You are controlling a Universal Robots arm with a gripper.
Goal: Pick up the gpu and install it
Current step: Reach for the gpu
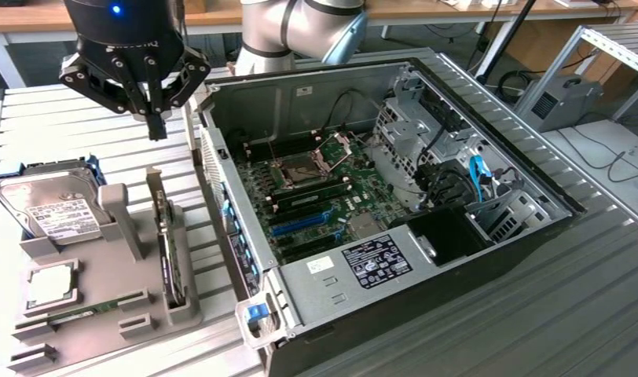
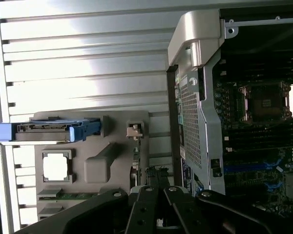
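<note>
The exterior view is lit evenly and softly from above, and no hard shadows are cast. The slatted table (image 1: 46, 118) is shown pale, while the inside of the computer case (image 1: 287, 102) is shaded. A small blue light (image 1: 115, 9) is seen glowing on the arm. In the wrist view, the table is washed out to white by strong glare, the case interior is left very dark, and the gripper (image 2: 157, 185) is rendered as a near-black shape.
</note>
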